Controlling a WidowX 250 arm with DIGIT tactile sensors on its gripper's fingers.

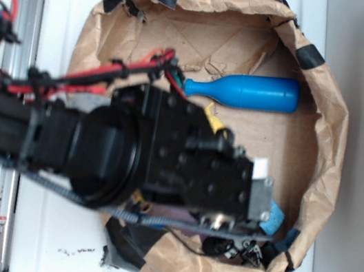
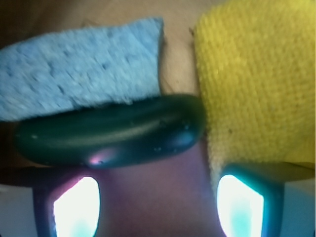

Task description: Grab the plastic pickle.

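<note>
The plastic pickle [image 2: 108, 136] is dark green, glossy and slightly curved. It fills the middle of the wrist view, lying crosswise just beyond my fingertips. My gripper [image 2: 158, 202] is open; its two bright pads [image 2: 76, 207] stand far apart at the bottom corners with something purple between them. The pickle's left end reaches out past the left pad, and its right end stops short of the right pad. In the exterior view the arm hides the pickle, and the gripper [image 1: 237, 246] is low near the front wall of the paper enclosure.
A light blue sponge [image 2: 79, 74] lies right behind the pickle, touching it. A yellow cloth [image 2: 256, 84] lies at the pickle's right end. A blue bottle-shaped toy [image 1: 245, 91] lies at the back. A crumpled brown paper wall [image 1: 327, 146] with black tape rings everything.
</note>
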